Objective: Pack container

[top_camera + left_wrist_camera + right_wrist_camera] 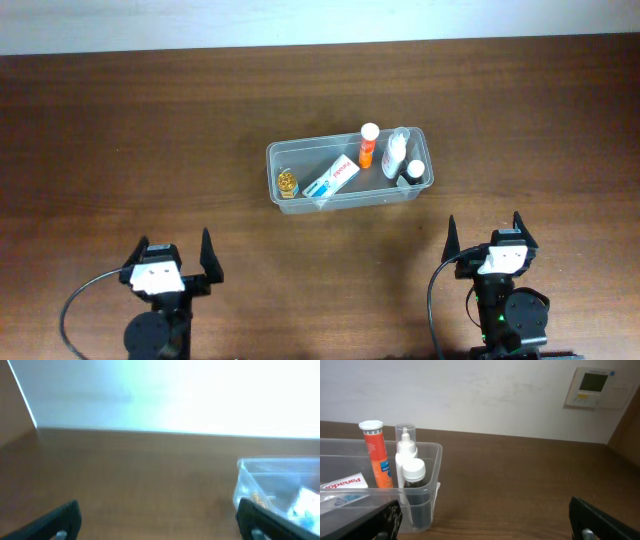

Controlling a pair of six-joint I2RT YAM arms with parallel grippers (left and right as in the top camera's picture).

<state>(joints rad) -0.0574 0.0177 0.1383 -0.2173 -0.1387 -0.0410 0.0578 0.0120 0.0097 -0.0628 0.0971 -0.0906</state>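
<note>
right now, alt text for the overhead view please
A clear container sits on a dark wood table, holding an amber jar, a flat white box, an orange tube, a white bottle and a small capped bottle. The left gripper and right gripper sit open and empty at the bottom edge.

The clear, translucent plastic rectangular tub with rounded corners and a rim point(346, 199) sits upright and lidless on the brown wooden desk point(140, 130), a little right of centre. Its long side runs left to right, slightly skewed (the right end lies farther back). The walls are shallow. A small amber bottle point(287, 182) stands at its left end and a blue-and-white box point(332, 180) lies flat in the middle. An orange tube with a white cap point(368, 146) and two white-topped bottles point(397, 155) stand at the right end, rising above the rim.
</note>
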